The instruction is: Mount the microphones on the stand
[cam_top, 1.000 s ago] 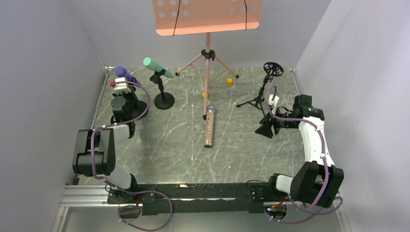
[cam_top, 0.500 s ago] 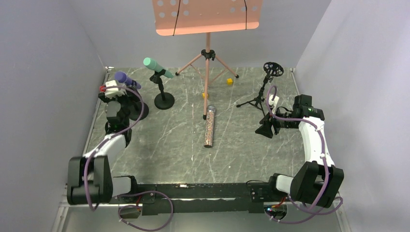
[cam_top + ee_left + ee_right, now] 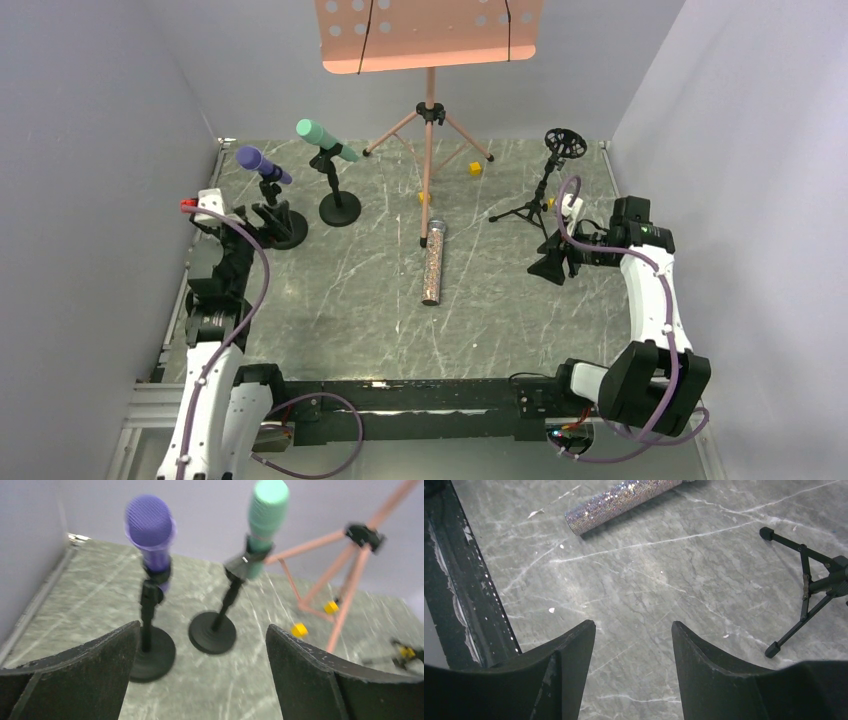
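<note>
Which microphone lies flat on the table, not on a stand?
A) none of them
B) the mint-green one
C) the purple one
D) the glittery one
D: the glittery microphone lies flat on the table, while the purple microphone and the mint-green microphone are raised above it.

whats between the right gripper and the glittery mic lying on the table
Nothing: only bare marble table separates the right gripper from the glittery microphone. The top view shows this, and the right wrist view agrees.

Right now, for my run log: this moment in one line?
purple microphone: mounted; green microphone: mounted; glittery microphone: unmounted; tripod stand: empty; left pincer: open; right pincer: open
</note>
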You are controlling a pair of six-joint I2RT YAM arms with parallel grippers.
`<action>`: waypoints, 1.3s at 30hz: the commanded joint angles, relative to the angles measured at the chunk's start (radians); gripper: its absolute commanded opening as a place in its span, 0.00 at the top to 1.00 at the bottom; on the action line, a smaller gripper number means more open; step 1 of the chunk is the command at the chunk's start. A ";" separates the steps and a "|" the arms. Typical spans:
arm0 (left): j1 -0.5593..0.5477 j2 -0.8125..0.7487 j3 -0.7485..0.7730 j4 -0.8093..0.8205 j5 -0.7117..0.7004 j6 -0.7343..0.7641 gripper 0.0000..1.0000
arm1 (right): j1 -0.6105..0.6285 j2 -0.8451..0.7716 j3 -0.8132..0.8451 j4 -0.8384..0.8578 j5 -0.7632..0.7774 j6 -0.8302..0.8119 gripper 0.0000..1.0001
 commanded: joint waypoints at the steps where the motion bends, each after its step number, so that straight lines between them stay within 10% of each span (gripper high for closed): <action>1: 0.003 -0.038 0.035 -0.265 0.285 0.061 0.01 | -0.021 -0.016 0.046 0.008 -0.116 0.026 0.37; 12: -0.014 -0.041 0.014 -0.372 0.450 0.125 0.01 | -0.079 0.036 0.327 0.346 0.043 0.687 0.34; 18: -0.014 -0.060 0.011 -0.375 0.480 0.113 0.01 | -0.081 0.032 0.310 0.755 0.306 1.154 0.08; 28: -0.023 -0.051 0.016 -0.378 0.500 0.105 0.01 | -0.081 0.210 0.372 0.770 0.525 1.502 0.09; 39: -0.024 -0.049 0.018 -0.392 0.471 0.116 0.01 | -0.079 0.289 0.171 1.117 0.394 1.865 0.19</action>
